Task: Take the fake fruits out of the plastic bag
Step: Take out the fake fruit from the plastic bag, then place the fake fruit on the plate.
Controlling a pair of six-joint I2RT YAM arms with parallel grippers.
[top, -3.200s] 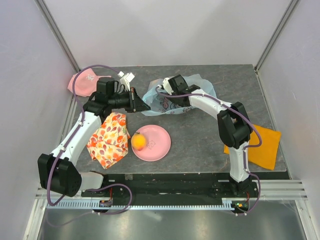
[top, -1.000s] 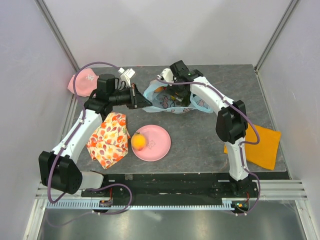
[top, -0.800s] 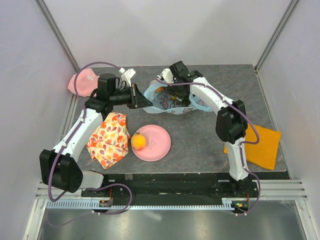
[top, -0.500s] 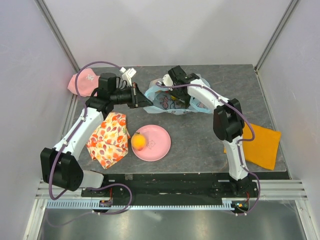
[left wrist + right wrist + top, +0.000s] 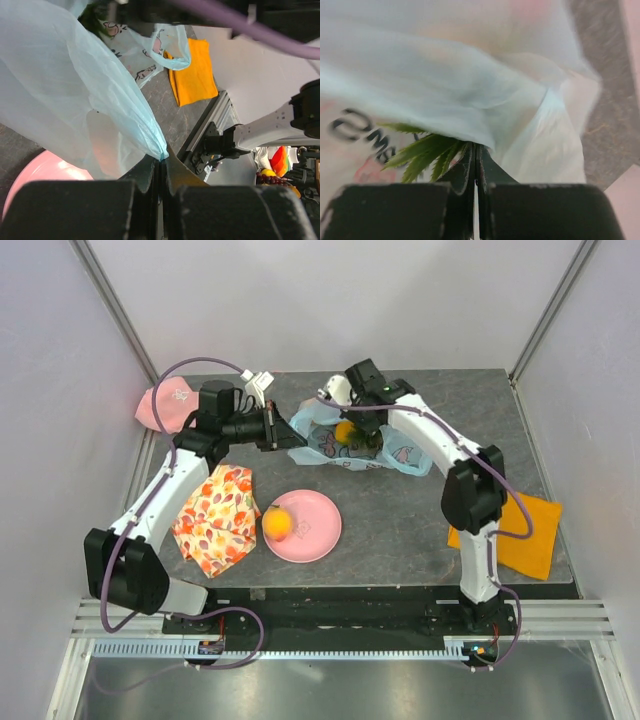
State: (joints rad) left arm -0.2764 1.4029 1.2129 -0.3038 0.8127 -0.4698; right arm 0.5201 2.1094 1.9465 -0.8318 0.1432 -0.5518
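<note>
Far on the table point(image 5: 400, 525), the bag point(image 5: 405, 453) hides most of the fruit point(image 5: 345, 431).
Left gripper point(image 5: 161, 159) pinches the bag's edge; right gripper point(image 5: 475, 150), pressed together, meets green leaves point(image 5: 427, 150) under blurred film; whether it grips them is unclear.

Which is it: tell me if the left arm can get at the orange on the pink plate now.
Probably not yet. The left end effector is shut on the plastic bag's edge; the orange sits uncovered on the pink plate nearby, but the bag must be released first.
</note>
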